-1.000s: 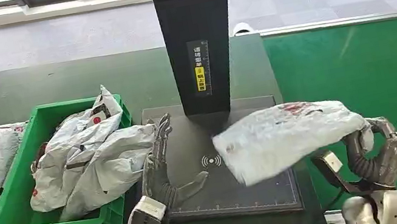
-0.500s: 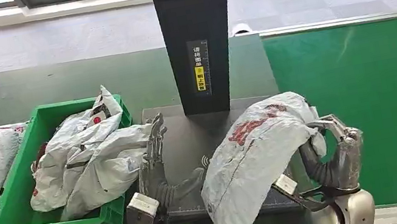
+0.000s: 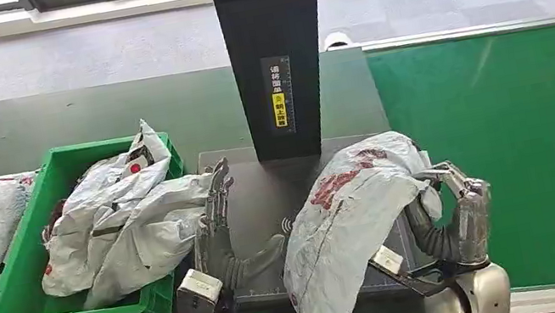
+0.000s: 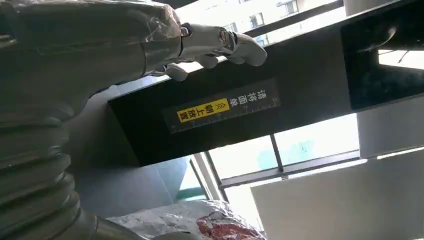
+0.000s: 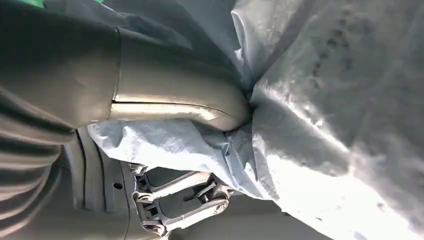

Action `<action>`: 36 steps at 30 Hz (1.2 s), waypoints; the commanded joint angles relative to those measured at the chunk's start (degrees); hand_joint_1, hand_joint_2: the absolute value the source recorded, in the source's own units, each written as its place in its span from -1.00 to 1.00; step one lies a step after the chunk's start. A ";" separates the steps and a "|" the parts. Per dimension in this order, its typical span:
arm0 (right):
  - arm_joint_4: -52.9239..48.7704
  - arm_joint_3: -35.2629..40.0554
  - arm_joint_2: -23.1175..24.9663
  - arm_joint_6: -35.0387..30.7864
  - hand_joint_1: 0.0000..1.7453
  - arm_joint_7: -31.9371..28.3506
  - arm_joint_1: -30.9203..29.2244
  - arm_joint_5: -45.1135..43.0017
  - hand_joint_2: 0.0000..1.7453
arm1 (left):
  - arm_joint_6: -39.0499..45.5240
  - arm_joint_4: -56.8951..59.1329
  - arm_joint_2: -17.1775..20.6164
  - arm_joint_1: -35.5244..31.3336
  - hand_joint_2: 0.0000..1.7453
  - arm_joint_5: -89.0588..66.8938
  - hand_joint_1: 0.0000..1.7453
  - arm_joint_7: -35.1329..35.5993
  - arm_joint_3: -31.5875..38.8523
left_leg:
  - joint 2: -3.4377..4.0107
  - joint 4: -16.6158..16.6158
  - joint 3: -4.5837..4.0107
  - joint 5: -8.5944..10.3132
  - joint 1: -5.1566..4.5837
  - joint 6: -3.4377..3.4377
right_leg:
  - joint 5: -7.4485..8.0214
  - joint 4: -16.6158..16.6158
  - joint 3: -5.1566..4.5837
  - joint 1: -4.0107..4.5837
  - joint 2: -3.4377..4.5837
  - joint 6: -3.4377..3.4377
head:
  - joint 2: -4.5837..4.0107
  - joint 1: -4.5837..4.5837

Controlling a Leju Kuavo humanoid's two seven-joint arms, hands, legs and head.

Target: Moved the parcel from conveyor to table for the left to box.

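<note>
One parcel [image 3: 354, 220] in play, off the green conveyor [image 3: 531, 146] and over the dark scan pad [image 3: 261, 202] on the worktop [image 3: 78, 118].

Head view: right hand [image 3: 447, 208] clamped on parcel's right side, bag draped, lower end hanging past the worktop's front edge. Not yet released. Left hand [image 3: 223, 231] just beside it over the pad, fingers apart, holding nothing. Green crate [image 3: 17, 288] to the left, already loaded with grey bags [image 3: 126, 222]. Black scanner post [image 3: 276, 53] behind.

Left wrist view: left hand fingers [image 4: 220, 42] spread against the post, nothing held; parcel's red-printed corner [image 4: 220, 231] close below.

Right wrist view: thumb [image 5: 180, 102] pressed into crumpled grey film [image 5: 340, 125], grip firm.

Judged: transfer nearly done; set-down, release and boxing by left remain.
</note>
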 commanded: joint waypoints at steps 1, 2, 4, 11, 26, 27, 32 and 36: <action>11.19 5.57 -3.11 -0.02 1.00 7.36 -2.52 3.75 1.00 | 0.56 2.66 -0.10 -1.29 1.00 0.05 -1.00 -1.75 -0.75 | 0.02 -0.11 0.15 0.01 0.01 0.03 | 0.03 -0.14 0.16 0.02 0.04 -0.02 | 0.00 0.00; 15.55 6.51 -3.85 -0.02 1.00 9.70 -4.39 3.71 1.00 | 0.72 2.26 0.00 -0.90 1.00 0.05 -1.00 -1.75 -0.82 | 0.03 -0.10 0.16 0.00 0.01 0.03 | 0.02 -0.13 0.16 0.02 0.05 -0.02 | 0.00 0.00; 18.91 4.80 -4.01 -0.02 1.00 10.95 -6.07 4.50 1.00 | 0.92 1.82 0.14 -0.47 1.00 0.19 -1.00 -1.75 -0.93 | 0.19 -0.28 0.35 0.02 0.03 0.06 | 0.10 -0.34 0.32 0.04 0.22 -0.02 | 0.00 0.00; 41.69 0.14 -6.53 -0.02 1.00 25.41 -15.90 11.07 1.00 | 2.48 0.34 0.63 0.71 1.00 0.29 -1.00 -1.75 -1.16 | 0.24 -0.22 0.32 0.03 0.03 0.06 | 0.14 -0.30 0.30 0.05 0.28 0.01 | 0.00 0.00; 46.15 -1.56 -7.09 0.90 1.00 30.99 -17.82 11.98 1.00 | 2.08 0.28 0.11 1.23 1.00 -0.96 -1.00 -1.75 -0.46 | 0.02 -0.05 0.12 0.00 0.00 0.03 | 0.02 -0.08 0.13 0.02 0.07 0.01 | 0.00 0.00; 46.15 -1.56 -7.09 0.90 1.00 30.99 -17.82 11.98 1.00 | 2.08 0.28 0.11 1.23 1.00 -0.96 -1.00 -1.75 -0.46 | 0.08 -0.15 0.23 0.02 -0.04 0.06 | 0.05 -0.18 0.22 -0.01 0.13 0.01 | 0.00 0.00; 46.15 -1.56 -7.09 0.90 1.00 30.99 -17.82 11.98 1.00 | 2.08 0.28 0.11 1.23 1.00 -0.96 -1.00 -1.75 -0.46 | 0.07 -0.14 0.21 0.02 -0.03 0.05 | 0.05 -0.16 0.20 -0.02 0.11 0.01 | 0.00 0.00; 47.10 -1.46 -7.26 1.31 1.00 32.15 -17.78 12.31 1.00 | 1.48 0.57 0.04 1.07 1.00 -1.03 -1.00 -1.75 -0.37 | 0.05 -0.12 0.19 0.01 -0.03 0.05 | 0.03 -0.13 0.19 -0.02 0.09 0.01 | 0.00 0.00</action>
